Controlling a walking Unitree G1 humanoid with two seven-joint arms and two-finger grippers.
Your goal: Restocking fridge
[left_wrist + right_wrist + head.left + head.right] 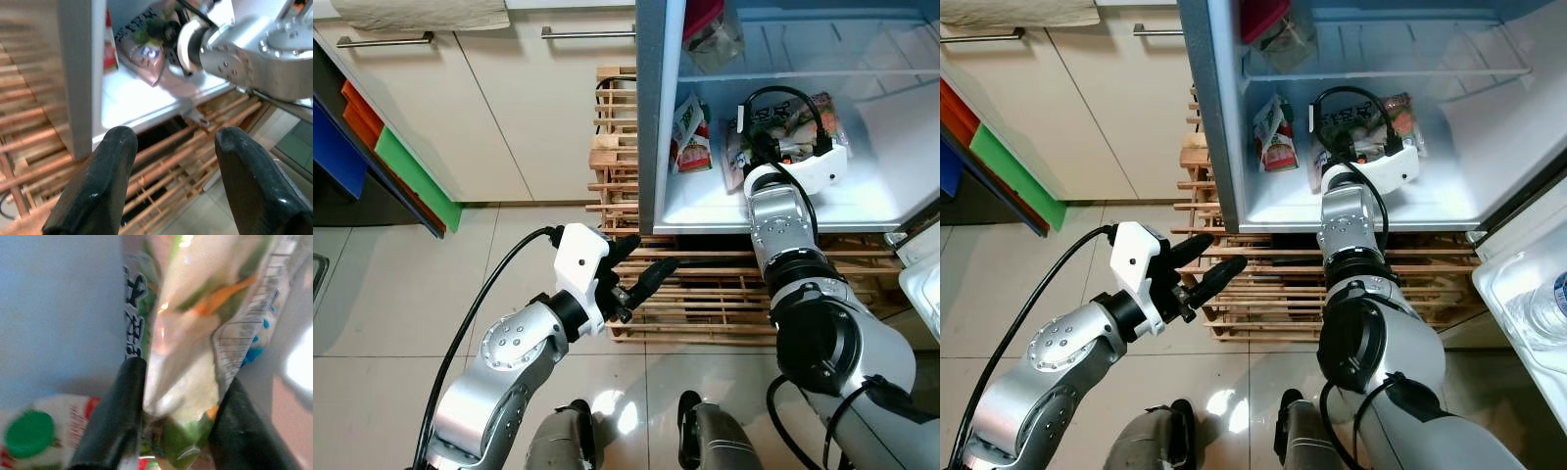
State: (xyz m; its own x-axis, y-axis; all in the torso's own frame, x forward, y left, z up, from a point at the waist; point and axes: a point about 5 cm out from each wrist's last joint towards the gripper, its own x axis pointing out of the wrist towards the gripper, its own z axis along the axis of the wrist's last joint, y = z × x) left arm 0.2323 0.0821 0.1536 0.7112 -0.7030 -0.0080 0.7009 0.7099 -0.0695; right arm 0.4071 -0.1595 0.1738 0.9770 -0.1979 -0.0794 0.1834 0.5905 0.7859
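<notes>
The fridge (652, 117) stands open in front of me. My right gripper (182, 374) is inside, over the bottom shelf (862, 206). Its two black fingers (112, 416) are shut on either side of a clear bag of vegetables (195, 308). In the head views the bag (806, 119) sits just beyond my white wrist. A red and white pouch (691, 137) with a green cap (29, 433) leans near the left wall. My left gripper (651, 257) is open and holds nothing. It is low, in front of the wooden pallet (705, 294).
A jar with a red lid (710, 29) sits on the upper glass shelf. The fridge door (1528, 294) stands open at my right, with a bottle in its rack. Cream cabinets (509, 98) and coloured panels (401, 162) are at my left. The floor is tiled.
</notes>
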